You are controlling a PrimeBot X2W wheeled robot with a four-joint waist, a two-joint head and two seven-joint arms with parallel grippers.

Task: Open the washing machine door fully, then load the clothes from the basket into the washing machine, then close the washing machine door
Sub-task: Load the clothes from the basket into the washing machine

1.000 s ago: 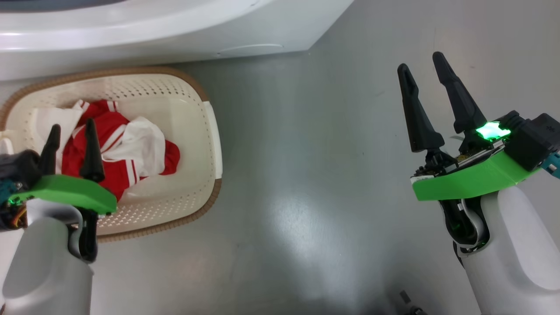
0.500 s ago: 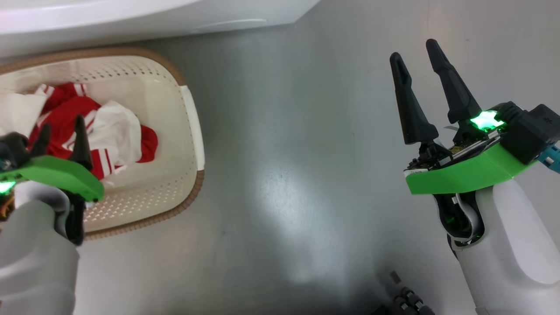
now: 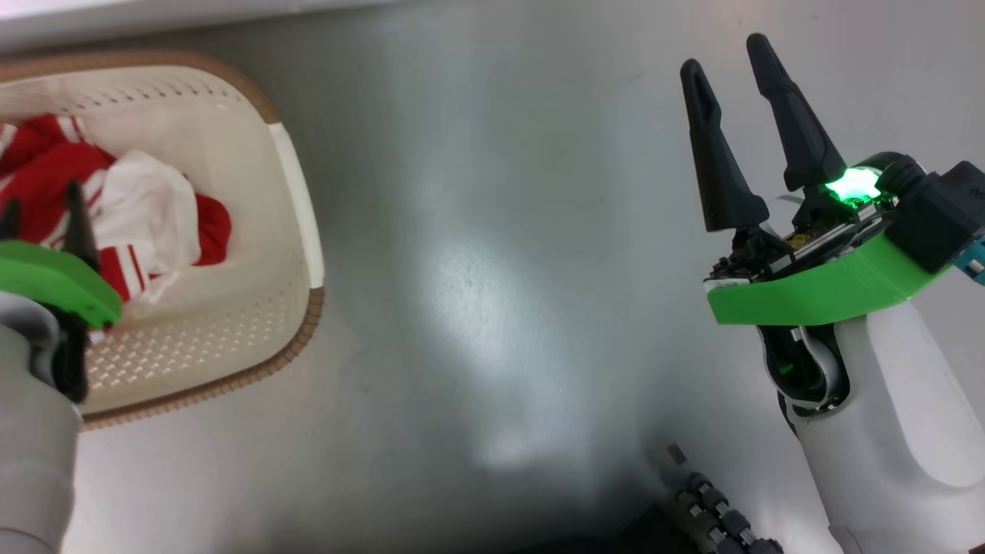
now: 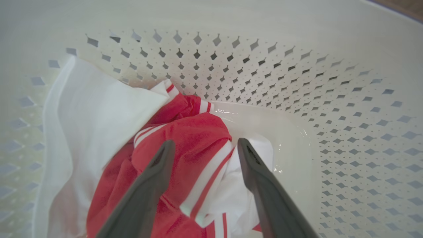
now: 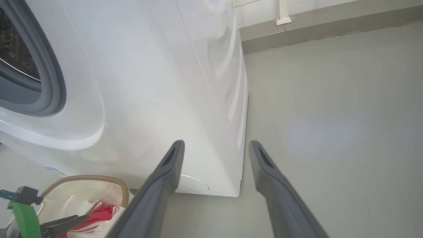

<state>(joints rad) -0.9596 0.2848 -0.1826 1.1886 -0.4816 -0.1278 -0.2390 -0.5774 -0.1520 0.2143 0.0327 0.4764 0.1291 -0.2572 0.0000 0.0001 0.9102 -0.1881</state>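
Currently looking at clothes point(image 4: 185, 142) heaped on the bottom of the basket point(image 3: 300, 223). Soft, light and floppy by the look; likely to drape and trail, with no slip or breakage worry. Best to pinch the raised red striped fold at the top of the heap, deep enough to catch more than one layer.

Got left gripper point(image 4: 205, 142) down inside the basket right at that fold, fingers spread wide, holding nothing; can't tell whether touching cloth. Got right gripper point(image 3: 722, 52) well right of the basket over bare floor, likewise spread and empty.

Basket parked on smooth, glossy grey floor point(image 3: 477, 269), just in front of the washing machine point(image 5: 148, 82). Grey gasket point(image 5: 53, 86) of the drum opening up behind the basket. Further past the basket, pale wall point(image 5: 314, 6) with grey skirting point(image 5: 330, 29).
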